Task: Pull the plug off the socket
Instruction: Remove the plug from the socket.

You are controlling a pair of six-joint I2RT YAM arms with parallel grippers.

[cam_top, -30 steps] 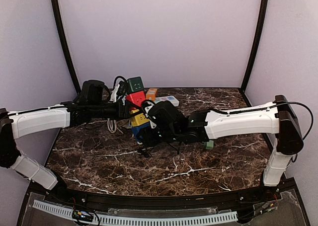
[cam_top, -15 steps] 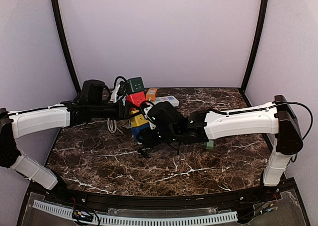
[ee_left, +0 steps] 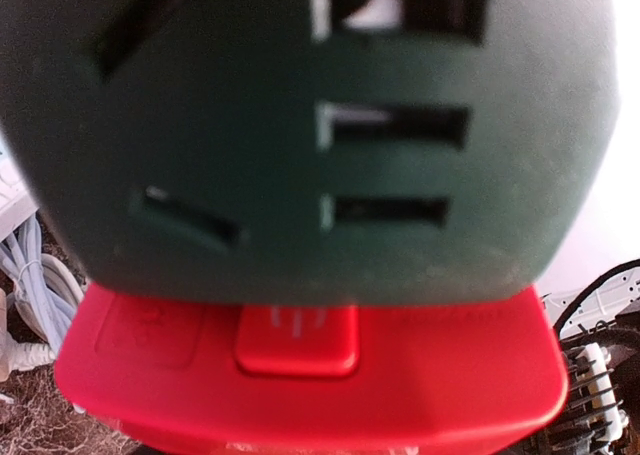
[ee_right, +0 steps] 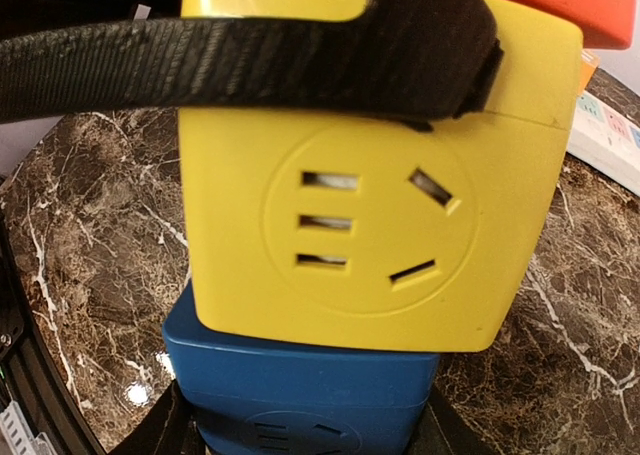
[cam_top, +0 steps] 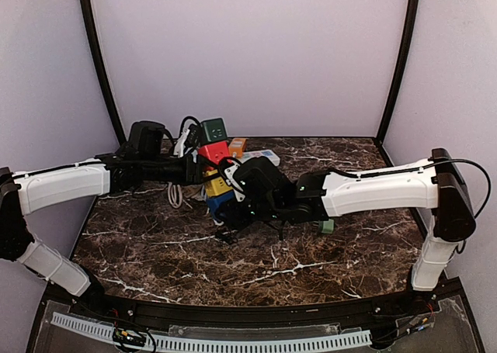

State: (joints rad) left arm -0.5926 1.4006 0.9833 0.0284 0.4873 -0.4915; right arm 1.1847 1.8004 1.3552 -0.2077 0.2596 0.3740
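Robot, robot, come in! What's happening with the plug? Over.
Left gripper by red block, right gripper by blue block; grips unclear. Socket blocks stacked together, no plug seen. Black gripper finger across yellow block.

I'm driving this from afar, and it reads as a robotics lab test cell: plain lilac wall panels (cam_top: 248, 58) framed by curved black poles (cam_top: 97, 58) close in a single dark brown marble-patterned surface (cam_top: 311, 268). Two white-and-black jointed robot arms, left (cam_top: 62, 186) and right (cam_top: 380, 190), are bolted at its near edge beside a white perforated cable strip (cam_top: 233, 343). A stack of green, red, yellow and blue plastic socket cubes (cam_top: 211, 163) is held in the air between the arms.
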